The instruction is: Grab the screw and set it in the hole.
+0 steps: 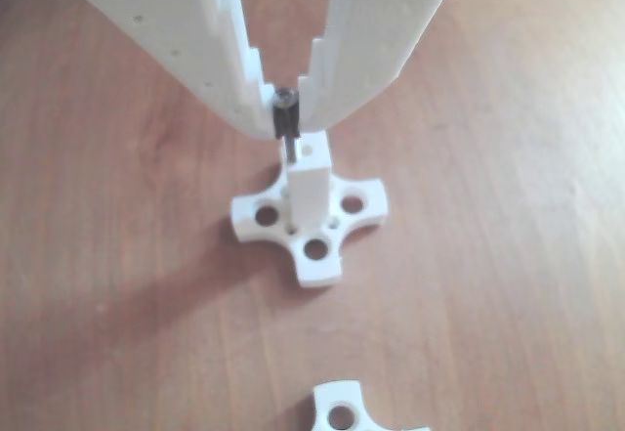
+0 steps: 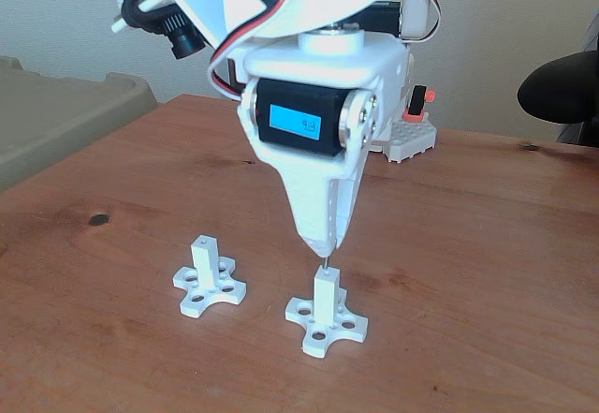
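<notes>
In the other view my white gripper comes down from the top, shut on the screw just under its dark head, and the thin shaft points straight down. The shaft's tip reaches the left part of the top face of a white post on a cross-shaped base. The hole shows as a small faint circle just right of the tip. In the fixed view the gripper stands directly over that post, with the screw bridging the short gap. Whether the tip has entered the hole, I cannot tell.
A second white post on a cross base stands to the left in the fixed view; a piece of it shows at the other view's bottom edge. A grey block with a red part sits behind the arm. A beige bin flanks the wooden table's left edge.
</notes>
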Available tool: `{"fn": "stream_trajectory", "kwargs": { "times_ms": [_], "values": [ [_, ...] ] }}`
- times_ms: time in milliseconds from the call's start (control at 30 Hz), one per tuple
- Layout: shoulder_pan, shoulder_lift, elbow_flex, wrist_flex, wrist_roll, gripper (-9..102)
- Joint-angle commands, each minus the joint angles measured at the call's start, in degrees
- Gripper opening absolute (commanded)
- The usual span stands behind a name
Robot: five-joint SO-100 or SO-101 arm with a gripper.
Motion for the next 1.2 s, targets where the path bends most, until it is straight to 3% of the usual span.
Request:
{"fn": "stream_trajectory", "kwargs": {
  "times_ms": [0,1167],
  "values": [
    [-0.6,1.4,-5.4,-0.6,0.2,-4],
    [-1.1,-0.4,-6.0,-0.5,0.4,-4]
  ]
}}
